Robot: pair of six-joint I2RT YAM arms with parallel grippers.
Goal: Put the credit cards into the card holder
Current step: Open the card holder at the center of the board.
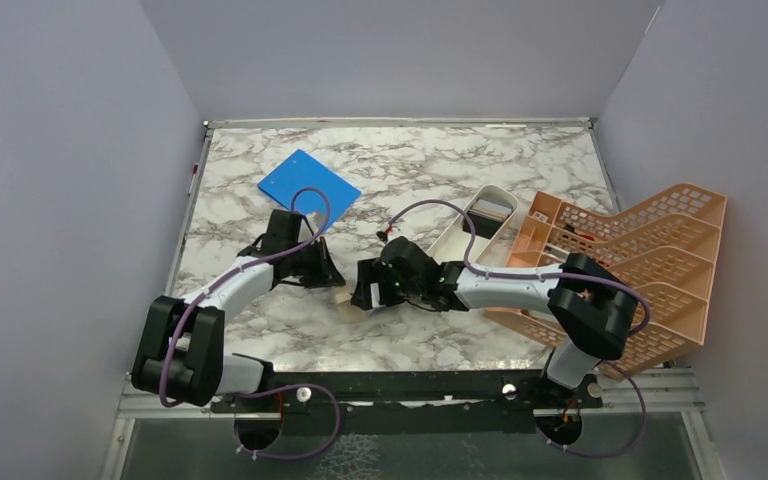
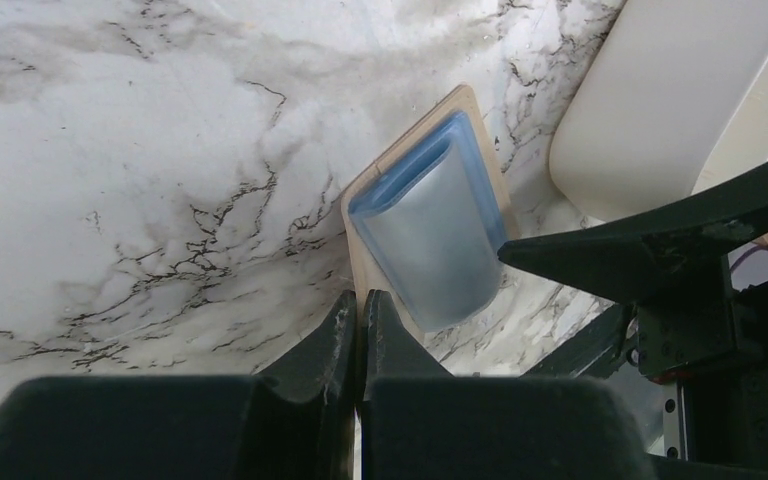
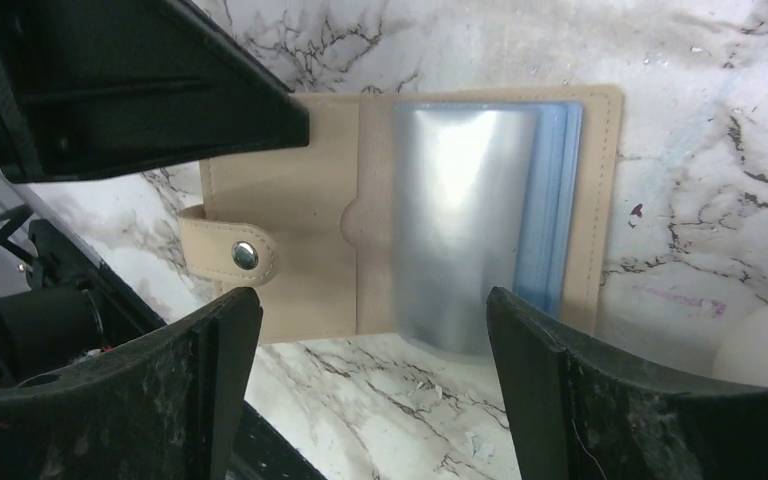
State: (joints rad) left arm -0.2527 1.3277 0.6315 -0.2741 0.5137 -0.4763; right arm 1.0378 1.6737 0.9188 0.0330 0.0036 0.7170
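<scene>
Seems to be between cards: hovering over the card holder (image 3: 300, 200) with the right hand (image 3: 370, 310) spread wide and empty, close by the left hand (image 2: 360, 305), pressed together on the holder's tan cover. Lies open, its cover raised off the worktop (image 1: 420, 160), clear sleeves up, something light blue inside. Next, probably: fetch another card, slide it squarely into a free sleeve.
</scene>
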